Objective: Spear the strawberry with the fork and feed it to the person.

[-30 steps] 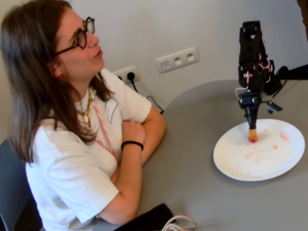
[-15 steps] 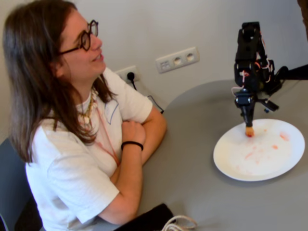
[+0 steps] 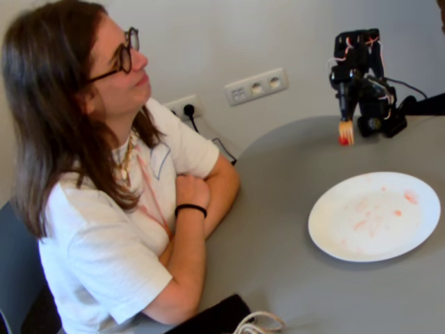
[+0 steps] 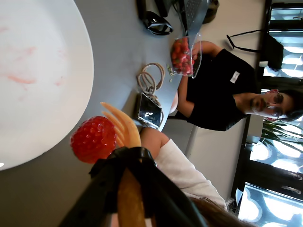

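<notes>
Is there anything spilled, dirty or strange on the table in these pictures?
Yes: the white plate is empty but carries pinkish-red juice smears. The strawberry sits on the fork, off the plate. Nothing looks damaged.

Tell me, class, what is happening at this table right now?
A small robot arm holds a fork with a strawberry already speared on its tines, lifted above the grey table beyond the white plate. The plate holds only reddish juice smears. The person in the white T-shirt sits with arms folded on the table, waiting. The fork has not yet reached her.
</notes>
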Controlling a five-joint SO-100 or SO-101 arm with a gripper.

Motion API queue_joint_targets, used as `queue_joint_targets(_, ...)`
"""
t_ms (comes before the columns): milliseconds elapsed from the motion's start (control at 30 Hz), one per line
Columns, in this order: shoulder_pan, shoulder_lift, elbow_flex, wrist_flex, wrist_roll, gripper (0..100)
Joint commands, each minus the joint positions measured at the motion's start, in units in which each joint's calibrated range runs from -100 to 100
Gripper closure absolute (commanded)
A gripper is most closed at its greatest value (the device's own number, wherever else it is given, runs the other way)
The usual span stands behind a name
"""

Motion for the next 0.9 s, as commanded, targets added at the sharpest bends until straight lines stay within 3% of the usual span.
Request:
queue_joint_targets(0,0.56,-22.78,-1.60,2.60,3.69,99)
queue_joint_targets(133,1.98,-34.47,-1.51,3.82,5.63,99)
queue_joint_targets(267,11.08,-38.45,-1.42,2.43,5.84,99)
queue_joint_targets(567,19.29,-38.19,14.90,-29.34,5.32,99)
queue_joint_targets(700,22.72,-19.56,9.94,-44.75,5.26,99)
queue_joint_targets(867,26.38,-4.06,-2.68,-46.83,4.37,99)
